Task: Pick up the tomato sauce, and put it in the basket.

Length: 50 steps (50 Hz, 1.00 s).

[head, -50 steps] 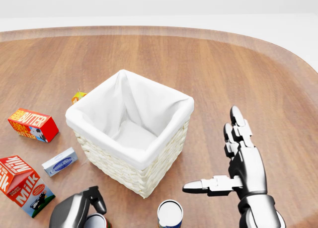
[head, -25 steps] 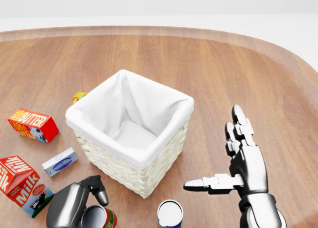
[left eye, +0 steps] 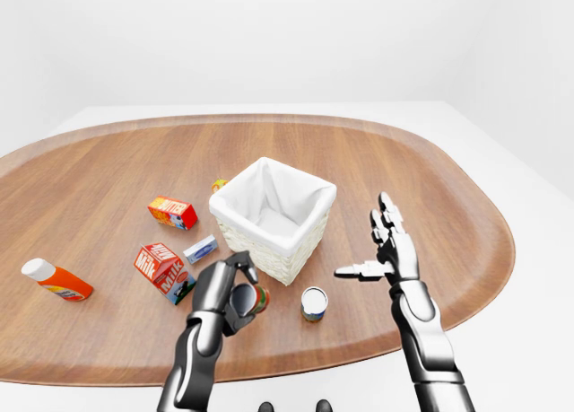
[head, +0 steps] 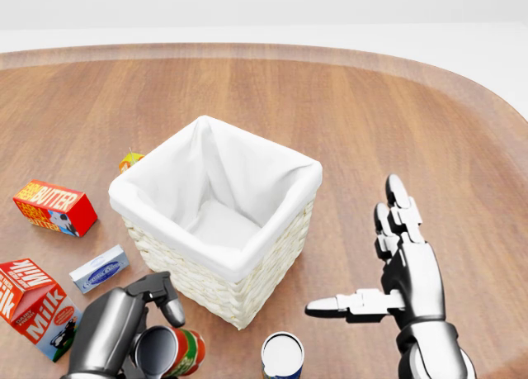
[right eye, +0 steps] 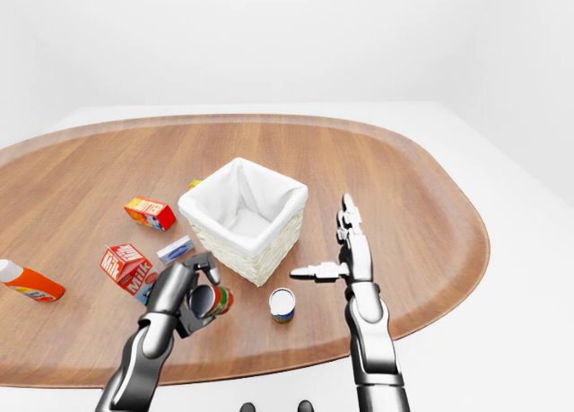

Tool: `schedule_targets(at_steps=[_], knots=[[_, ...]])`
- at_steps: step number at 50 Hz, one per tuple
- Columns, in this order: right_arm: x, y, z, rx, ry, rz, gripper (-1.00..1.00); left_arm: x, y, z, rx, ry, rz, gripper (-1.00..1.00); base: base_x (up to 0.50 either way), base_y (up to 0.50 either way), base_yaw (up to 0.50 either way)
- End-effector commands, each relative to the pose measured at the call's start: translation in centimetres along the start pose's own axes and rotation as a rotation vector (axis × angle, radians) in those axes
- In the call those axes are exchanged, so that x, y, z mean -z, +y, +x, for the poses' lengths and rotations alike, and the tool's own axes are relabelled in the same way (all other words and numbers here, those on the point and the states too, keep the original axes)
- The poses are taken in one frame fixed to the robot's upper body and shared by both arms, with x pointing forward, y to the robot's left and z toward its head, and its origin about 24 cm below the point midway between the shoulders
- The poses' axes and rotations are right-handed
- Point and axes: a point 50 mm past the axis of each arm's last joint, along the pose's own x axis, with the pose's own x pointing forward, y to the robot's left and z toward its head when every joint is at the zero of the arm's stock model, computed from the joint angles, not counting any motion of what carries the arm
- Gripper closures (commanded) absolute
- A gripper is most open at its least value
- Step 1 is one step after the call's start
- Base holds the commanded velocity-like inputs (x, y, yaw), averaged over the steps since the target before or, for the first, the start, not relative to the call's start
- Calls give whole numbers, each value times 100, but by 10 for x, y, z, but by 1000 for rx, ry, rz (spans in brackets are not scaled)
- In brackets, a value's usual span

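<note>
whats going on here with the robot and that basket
The robot's left hand has its fingers closed round a red tomato sauce can, held tilted just beside the lower left wall of the white-lined wicker basket. The can is not yet in the basket. The right hand hangs open to the right, holding nothing. Another can stands upright on the wooden table.

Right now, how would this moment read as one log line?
left hand: shut on tomato sauce can, lifted | right hand: open, idle | basket: empty

Left robot hand [head: 124, 333] curls its fingers round a can, forearm rising from the bottom edge; right robot hand [head: 388, 272] upright, fingers spread, thumb pointing left.
</note>
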Motion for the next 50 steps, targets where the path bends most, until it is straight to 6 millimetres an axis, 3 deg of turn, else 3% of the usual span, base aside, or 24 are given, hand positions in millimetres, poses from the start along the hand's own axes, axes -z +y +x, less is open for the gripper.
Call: schedule_targets(at_steps=[1,26,50], knots=[[1,0,1,0,1,-1,-100,-20,16,-6,-16,-79,-53,100,0,0,0],[2,-1,1,3,3,-2,-100,-47,38,-17,-19,-186,-101,100,0,0,0],[2,-1,3,4,2,-3,-100,-69,70,-14,-65,-217,-134,100,0,0,0]])
